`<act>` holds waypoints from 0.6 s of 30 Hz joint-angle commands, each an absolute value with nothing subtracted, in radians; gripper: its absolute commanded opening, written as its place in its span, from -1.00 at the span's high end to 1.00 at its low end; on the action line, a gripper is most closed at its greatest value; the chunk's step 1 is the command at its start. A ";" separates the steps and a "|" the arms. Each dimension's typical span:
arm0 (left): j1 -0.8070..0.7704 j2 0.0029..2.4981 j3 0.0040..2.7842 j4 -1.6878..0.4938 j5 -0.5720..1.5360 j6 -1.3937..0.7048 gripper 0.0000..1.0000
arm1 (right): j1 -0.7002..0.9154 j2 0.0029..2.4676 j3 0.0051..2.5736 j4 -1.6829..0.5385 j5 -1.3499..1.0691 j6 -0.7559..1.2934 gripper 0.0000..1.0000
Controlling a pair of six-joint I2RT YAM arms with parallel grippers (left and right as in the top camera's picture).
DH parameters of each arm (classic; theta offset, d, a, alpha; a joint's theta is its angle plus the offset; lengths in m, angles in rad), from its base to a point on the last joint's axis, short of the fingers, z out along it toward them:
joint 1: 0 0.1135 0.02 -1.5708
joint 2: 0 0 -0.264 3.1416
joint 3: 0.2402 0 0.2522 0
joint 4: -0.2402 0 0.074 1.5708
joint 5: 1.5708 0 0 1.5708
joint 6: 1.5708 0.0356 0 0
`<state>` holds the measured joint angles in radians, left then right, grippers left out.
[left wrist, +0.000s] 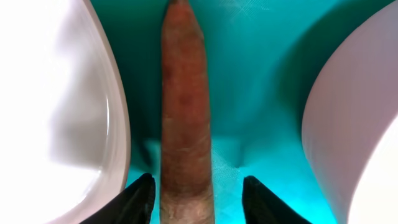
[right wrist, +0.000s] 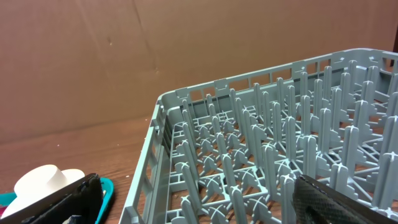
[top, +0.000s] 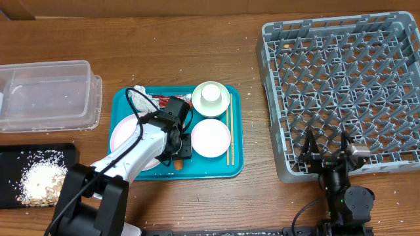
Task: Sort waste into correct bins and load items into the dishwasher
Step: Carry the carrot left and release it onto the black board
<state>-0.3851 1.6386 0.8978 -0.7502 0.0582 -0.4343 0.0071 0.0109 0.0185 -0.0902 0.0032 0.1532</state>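
The carrot (left wrist: 185,118) is found on the teal tray (left wrist: 261,74), right at the left gripper (left wrist: 202,199) — its long axis running straight out between the fingers. It is straddled by partly open jaws, gaps left either side — nothing is gripped.

- Brown wooden counter (top: 197,59).
- Clear tub (top: 46,65) at the left, black tray (top: 13,157) just beside it.
- Teal tray (top: 216,167) mid-counter.
- Grey dish rack (top: 269,105) at the right.
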 commanded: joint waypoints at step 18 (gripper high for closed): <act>-0.387 1.685 0.886 -0.735 0.019 -0.450 0.70 | 0.012 0.003 0.008 -0.084 -0.002 0.149 -1.00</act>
